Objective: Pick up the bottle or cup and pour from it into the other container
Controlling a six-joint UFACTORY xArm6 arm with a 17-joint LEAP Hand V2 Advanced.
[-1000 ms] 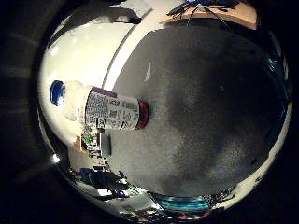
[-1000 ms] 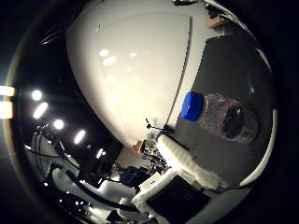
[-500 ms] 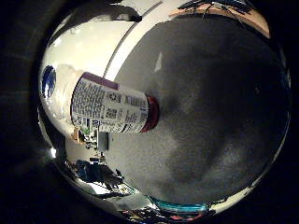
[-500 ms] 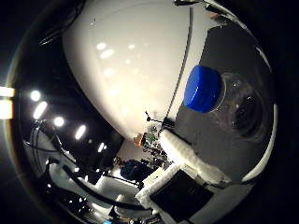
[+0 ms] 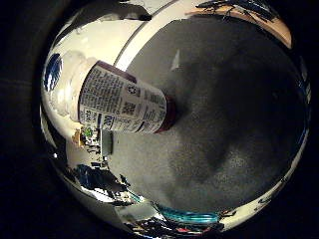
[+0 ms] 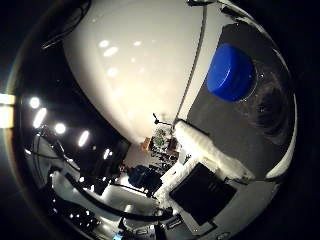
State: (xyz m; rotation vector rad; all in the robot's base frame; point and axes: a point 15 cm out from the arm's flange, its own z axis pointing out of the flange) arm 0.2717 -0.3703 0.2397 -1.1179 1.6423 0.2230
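Little-finger-side palm view: dark grey mat point(image 5: 234, 129), speckled, covering most of the surface under the palm; one straight edge borders a white wall, and a strip of tan surface shows along the far rim of the mat. White wall, glossy, with several bright spots of reflected light in the thumb-side view, filling much of that view next to the mat. Bottle point(image 5: 119, 102), clear plastic, standing on the mat close to its edge beside the white wall; it fills a large share of the view and is therefore close to the palm. Label on the bottle, white with dark print and a dark red band at the lower end, wrapped round the body. Contents of the bottle cannot be told. Cap point(image 6: 231, 72), blue, round, screwed on the bottle's neck; seen nearly end-on in the thumb-side view, with the clear shoulder of the bottle spreading out round it over the grey mat. Hand point(image 6: 210, 150), a white, rough-textured part and a black flat part of it reaching in from the edge of the thumb-side view; these parts lie beside the bottle and apart from it, with mat showing between. Whether the fingers are spread, narrowed or curled cannot be told; nothing is seen pinched or wrapped by them. Room lights, small and bright, show in the dark area beyond the table.
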